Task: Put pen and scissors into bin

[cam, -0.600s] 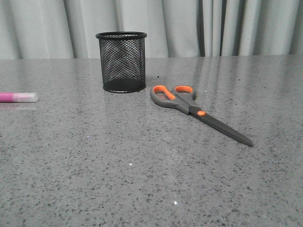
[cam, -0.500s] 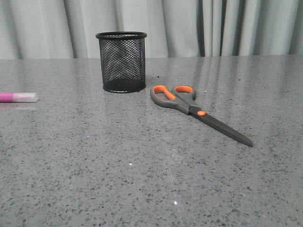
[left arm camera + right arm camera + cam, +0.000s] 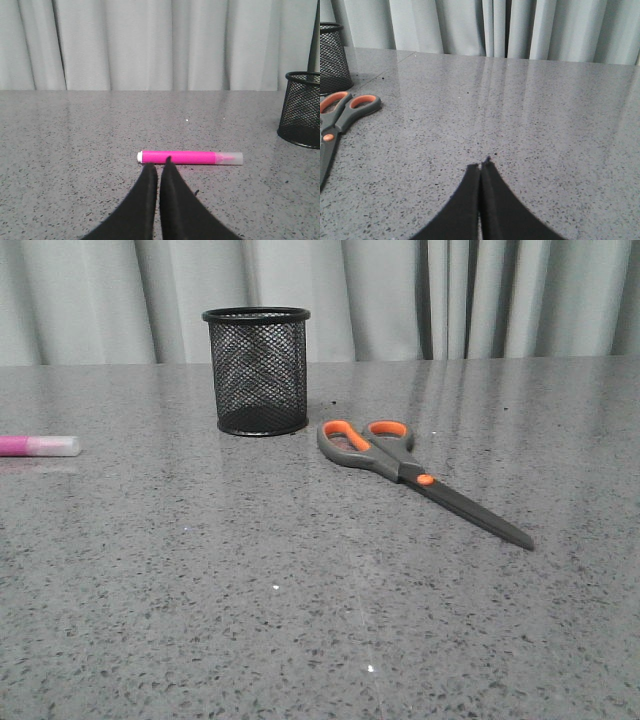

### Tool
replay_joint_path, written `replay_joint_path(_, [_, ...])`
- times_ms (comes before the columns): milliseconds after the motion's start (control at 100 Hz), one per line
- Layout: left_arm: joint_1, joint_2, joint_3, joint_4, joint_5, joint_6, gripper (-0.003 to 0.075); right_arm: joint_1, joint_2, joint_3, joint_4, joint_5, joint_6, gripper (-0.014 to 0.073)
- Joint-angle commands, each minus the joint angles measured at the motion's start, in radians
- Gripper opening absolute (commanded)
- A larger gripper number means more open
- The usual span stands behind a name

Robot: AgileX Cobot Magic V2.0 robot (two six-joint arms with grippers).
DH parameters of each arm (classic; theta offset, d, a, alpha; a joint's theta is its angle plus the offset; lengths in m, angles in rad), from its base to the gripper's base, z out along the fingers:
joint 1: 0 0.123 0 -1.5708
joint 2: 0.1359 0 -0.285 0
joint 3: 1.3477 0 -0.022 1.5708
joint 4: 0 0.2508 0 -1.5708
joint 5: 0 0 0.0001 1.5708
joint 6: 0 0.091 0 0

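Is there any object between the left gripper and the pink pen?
Nothing visible. The left gripper, shut, points at the slim magenta-pink pen lying flat, with only bare grey speckled table between them.

Soft even light, sharp focus, faint tabletop (image 3: pixel 300 620) sheen.

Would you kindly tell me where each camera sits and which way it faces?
Front view: faces forward over the table, showing the black wire-mesh cup, grey-and-orange scissors and magenta pen; no arm shows.
Left wrist view: low behind the shut left tool, facing the pen.
Right wrist view: low behind the shut right tool, scissors off to one side.
All three show the cup.
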Motion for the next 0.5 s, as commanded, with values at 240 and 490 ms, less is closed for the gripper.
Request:
replay_joint_path(240, [0.003,-0.031,0.045,0.001,-0.078,-0.006,-0.0019,-0.003,-0.021,0.013,-0.012,-0.075,-0.005,-0.0069])
replay_joint_path(490, [0.003,-0.031,0.045,0.001,-0.082,-0.006,-0.0019,-0.003,-0.021,0.013,-0.006,-0.075,-0.005,-0.0069])
